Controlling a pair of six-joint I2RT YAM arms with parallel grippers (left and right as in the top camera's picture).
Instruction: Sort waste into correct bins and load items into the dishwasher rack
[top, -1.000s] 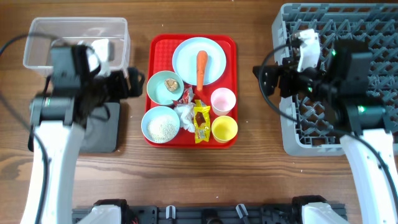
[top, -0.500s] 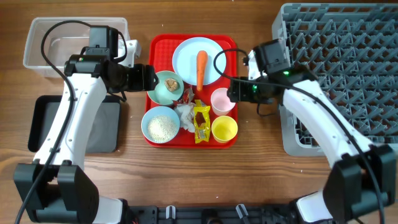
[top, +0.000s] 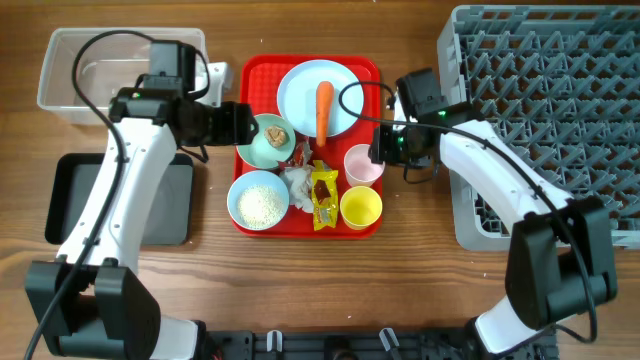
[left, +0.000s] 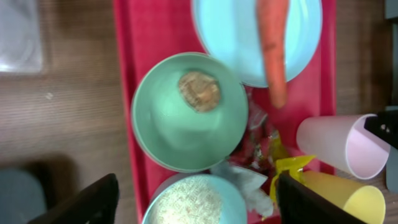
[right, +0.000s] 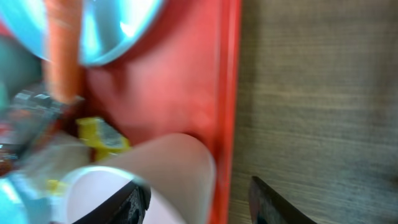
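Note:
On the red serving tray (top: 250, 80) lie a pale blue plate (top: 298, 100) with an orange carrot (top: 323, 108), a bowl with a brown lump (top: 268, 138), a bowl of rice grains (top: 258, 200), a tissue (top: 297, 180), wrappers (top: 322, 190), a pink cup (top: 360, 162) and a yellow cup (top: 361, 207). My left gripper (top: 240, 125) is open beside the lump bowl (left: 189, 115); its fingers (left: 199, 202) are well above the tray. My right gripper (top: 380, 150) is open, its fingers (right: 199, 202) either side of the pink cup's wall (right: 177, 165).
The clear tub (top: 60, 70) stands at the back left, with the black tray (top: 60, 200) in front of it. The grey dishwasher rack (top: 560, 120) fills the right side. The right arm's cable loops over the tray's right edge.
Both arms have swung inward from the sides to the red tray. In the last half second the right gripper closed in on the pink cup; the left came lower.

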